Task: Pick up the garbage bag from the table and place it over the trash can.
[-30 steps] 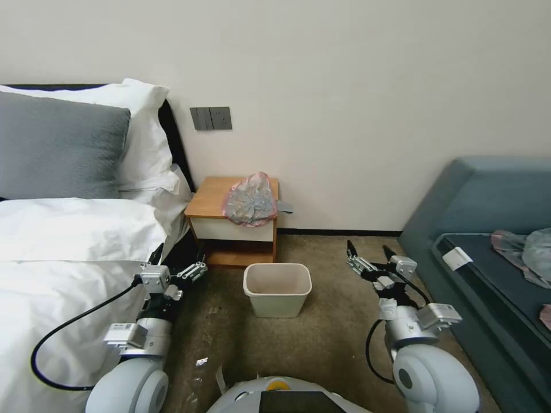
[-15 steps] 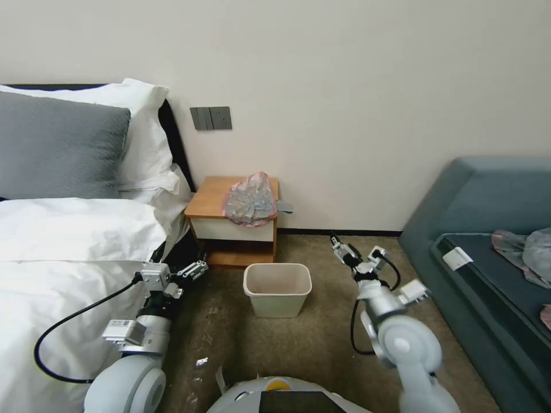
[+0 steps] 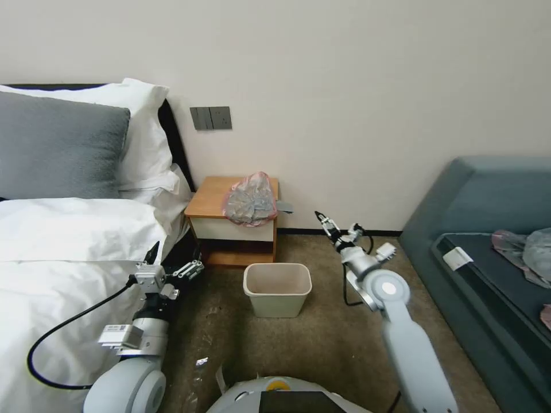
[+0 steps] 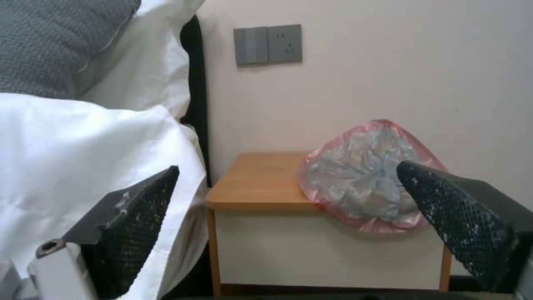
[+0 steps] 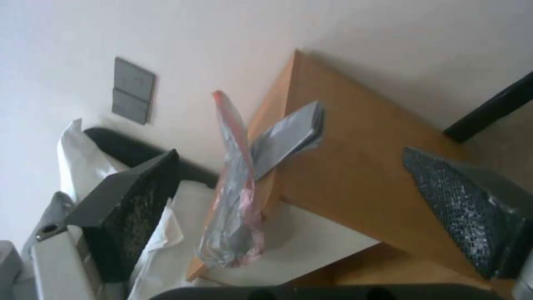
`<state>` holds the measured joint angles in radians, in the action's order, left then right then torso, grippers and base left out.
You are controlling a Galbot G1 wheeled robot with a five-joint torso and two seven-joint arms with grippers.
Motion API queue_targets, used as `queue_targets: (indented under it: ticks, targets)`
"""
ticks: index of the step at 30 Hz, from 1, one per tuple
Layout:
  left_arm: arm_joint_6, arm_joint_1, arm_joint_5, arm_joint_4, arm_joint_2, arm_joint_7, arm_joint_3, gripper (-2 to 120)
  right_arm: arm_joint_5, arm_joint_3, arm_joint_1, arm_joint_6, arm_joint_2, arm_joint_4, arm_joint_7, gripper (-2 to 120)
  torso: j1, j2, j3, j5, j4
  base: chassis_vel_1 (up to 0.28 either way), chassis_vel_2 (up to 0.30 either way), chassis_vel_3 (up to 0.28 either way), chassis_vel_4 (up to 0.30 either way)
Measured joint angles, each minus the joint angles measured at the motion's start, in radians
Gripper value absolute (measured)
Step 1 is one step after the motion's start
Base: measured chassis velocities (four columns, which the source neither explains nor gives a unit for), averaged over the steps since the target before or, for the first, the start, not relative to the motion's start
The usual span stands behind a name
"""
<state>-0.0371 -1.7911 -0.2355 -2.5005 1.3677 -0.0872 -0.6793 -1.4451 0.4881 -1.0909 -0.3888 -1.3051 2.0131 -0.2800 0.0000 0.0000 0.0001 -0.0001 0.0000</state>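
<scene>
The garbage bag [image 3: 250, 200] is seen lying on the right part of the table [image 3: 213, 198], its front edge hanging over the drawer front; no clear long axis can be made out in the head view. In the right wrist view the bag [image 5: 236, 183] is shown edge-on as a thin sheet, with a flat grey object [image 5: 289, 135] behind it. The trash can [image 3: 277, 289] stands on the carpet just in front of the table. The right gripper [image 3: 334, 226], fingers spread, has been moved left and farther toward the table since a second ago. The left gripper [image 3: 172, 261], also spread, is held beside the bed [image 3: 69, 241].
</scene>
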Motion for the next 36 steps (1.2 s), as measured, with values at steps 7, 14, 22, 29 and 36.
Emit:
queue_targets:
  ticks: [7,14,22,29,36]
  targets:
    - [0.018,-0.021,0.008,0.0,0.011,-0.005,-0.013,100,-0.093,-0.043,0.074,-0.009,-0.051,-0.1,0.011,100,0.0,0.0,0.0,0.0,0.0001,0.0,0.0,0.0,0.0]
    - [0.026,-0.033,0.022,0.0,0.027,-0.007,-0.016,100,-0.275,-0.035,0.12,-0.052,-0.055,-0.172,-0.012,100,0.0,0.0,0.0,0.0,-0.0003,0.0,0.0,0.0,0.0]
    - [0.032,-0.047,0.04,0.0,0.053,-0.006,-0.013,100,-0.316,-0.045,0.216,-0.073,-0.061,-0.326,0.012,100,0.0,0.0,0.0,0.0002,0.0001,0.0,0.0,0.0,0.0]
    - [0.037,-0.052,0.051,0.0,0.065,-0.001,-0.012,100,-0.318,-0.062,0.315,-0.081,-0.081,-0.464,0.043,100,0.0,0.0,0.0,0.0001,0.0,0.0,0.0,0.0,0.0]
    - [0.044,-0.061,0.058,0.0,0.077,-0.001,-0.014,100,-0.263,-0.089,0.364,-0.082,-0.113,-0.552,0.086,100,0.0,0.0,0.0,0.0,0.0001,0.0,0.0,0.0,0.0]
